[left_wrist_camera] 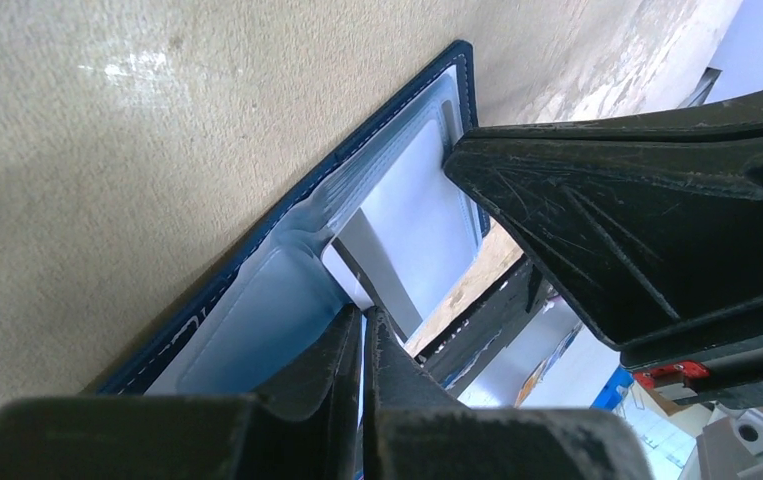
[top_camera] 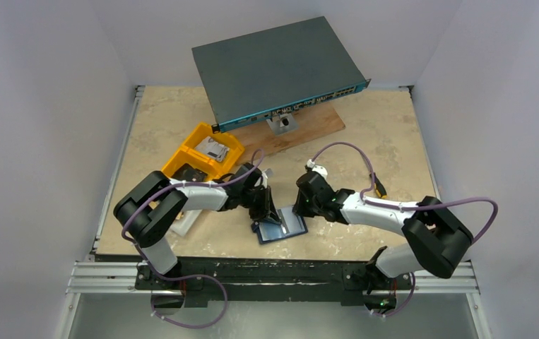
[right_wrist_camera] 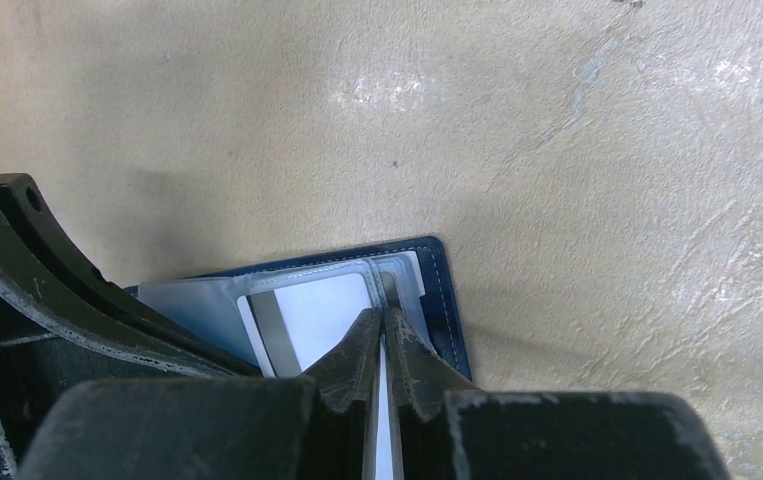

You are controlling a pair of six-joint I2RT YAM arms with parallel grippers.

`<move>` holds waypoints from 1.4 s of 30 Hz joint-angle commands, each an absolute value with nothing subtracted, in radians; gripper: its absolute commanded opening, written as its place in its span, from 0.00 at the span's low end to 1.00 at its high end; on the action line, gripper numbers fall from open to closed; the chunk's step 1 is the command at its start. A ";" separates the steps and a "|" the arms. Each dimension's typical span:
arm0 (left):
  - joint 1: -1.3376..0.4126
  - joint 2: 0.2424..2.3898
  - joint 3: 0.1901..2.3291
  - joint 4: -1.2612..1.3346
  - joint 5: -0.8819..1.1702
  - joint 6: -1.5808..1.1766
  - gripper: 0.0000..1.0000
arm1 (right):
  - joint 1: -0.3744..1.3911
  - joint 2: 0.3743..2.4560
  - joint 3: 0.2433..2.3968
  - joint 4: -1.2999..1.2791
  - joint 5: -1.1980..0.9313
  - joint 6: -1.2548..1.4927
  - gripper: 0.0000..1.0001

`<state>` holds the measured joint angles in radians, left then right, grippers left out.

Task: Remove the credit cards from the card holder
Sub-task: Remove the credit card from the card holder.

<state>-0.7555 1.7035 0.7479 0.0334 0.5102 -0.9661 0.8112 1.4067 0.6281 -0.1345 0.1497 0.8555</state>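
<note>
The dark navy card holder lies open on the table between my two grippers. In the left wrist view its clear sleeves hold a pale credit card with a grey stripe. My left gripper is shut on that card's near corner, with a thin pale edge showing between the fingers. My right gripper is shut on a clear sleeve at the holder's right side, beside the same card. Seen from the top, the left gripper and right gripper are a little apart over the holder. No card with an orange patch shows.
A yellow bin with small items stands behind the left arm. A grey network switch leans on a wooden board at the back. A white object lies by the left arm's base. The right gripper fills the left wrist view's right side.
</note>
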 commanded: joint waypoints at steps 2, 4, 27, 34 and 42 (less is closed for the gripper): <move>-0.736 1.704 0.743 0.112 0.551 -0.970 0.00 | 0.815 1.400 0.584 -0.214 0.179 0.870 0.02; -0.726 1.699 0.738 0.094 0.553 -0.953 0.00 | 0.815 1.389 0.584 -0.230 0.202 0.874 0.02; -0.674 1.707 0.719 0.087 0.656 -0.871 0.09 | 0.813 1.373 0.583 -0.252 0.224 0.884 0.00; -0.674 1.750 0.714 0.125 0.658 -0.898 0.15 | 0.813 1.380 0.584 -0.245 0.216 0.884 0.00; -0.675 1.780 0.716 0.185 0.676 -0.939 0.18 | 0.813 1.387 0.590 -0.239 0.215 0.882 0.00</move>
<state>-0.6800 1.7618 0.7216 0.1131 0.6605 -0.9127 0.8124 1.3712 0.6079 -0.1715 0.1848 0.8894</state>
